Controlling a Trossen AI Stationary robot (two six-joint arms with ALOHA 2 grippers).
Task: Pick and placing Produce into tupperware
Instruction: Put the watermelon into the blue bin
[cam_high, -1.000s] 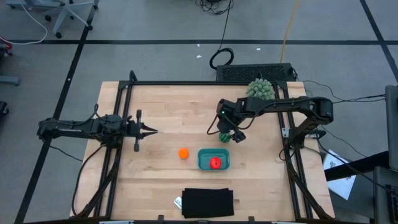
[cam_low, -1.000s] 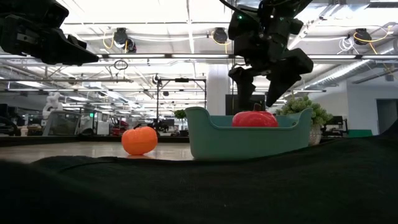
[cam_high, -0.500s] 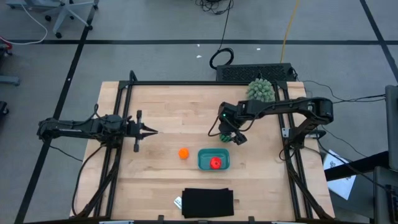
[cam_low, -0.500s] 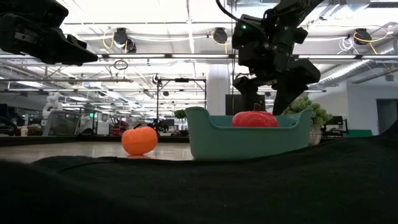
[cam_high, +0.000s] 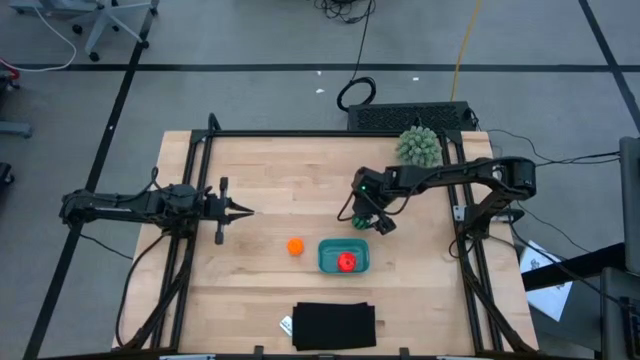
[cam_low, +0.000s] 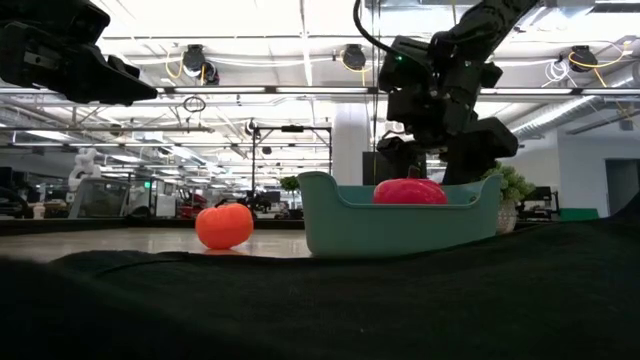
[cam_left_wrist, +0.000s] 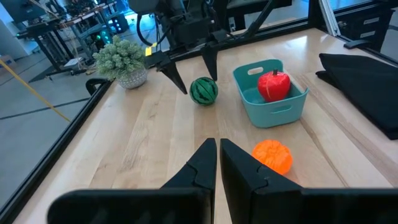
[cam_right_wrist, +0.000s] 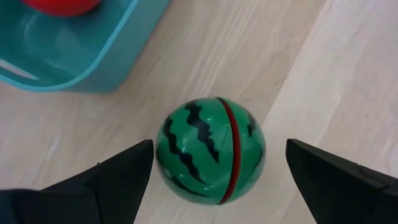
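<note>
- My right end effector (cam_right_wrist: 211, 163) hangs spread wide over the watermelon (cam_right_wrist: 210, 150), which sits on the tabletop (cam_high: 270, 180) just beside the tupperware (cam_high: 343, 256)
- The tomato (cam_high: 346, 262) lies inside the tupperware, the orange (cam_high: 295, 246) just beside it
- My left end effector (cam_left_wrist: 217, 163) waits well apart, closed on nothing

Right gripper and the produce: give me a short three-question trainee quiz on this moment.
1. True or false: the red tomato lies inside the teal tupperware.
2. Which piece sits between the open fingers of the right gripper? A) orange ball B) watermelon C) spiky ball
3. Fill in: the left gripper waits with fingers ____.

Key: 1 true; 2 B, still on the table, not gripped; 3 shut.
</note>
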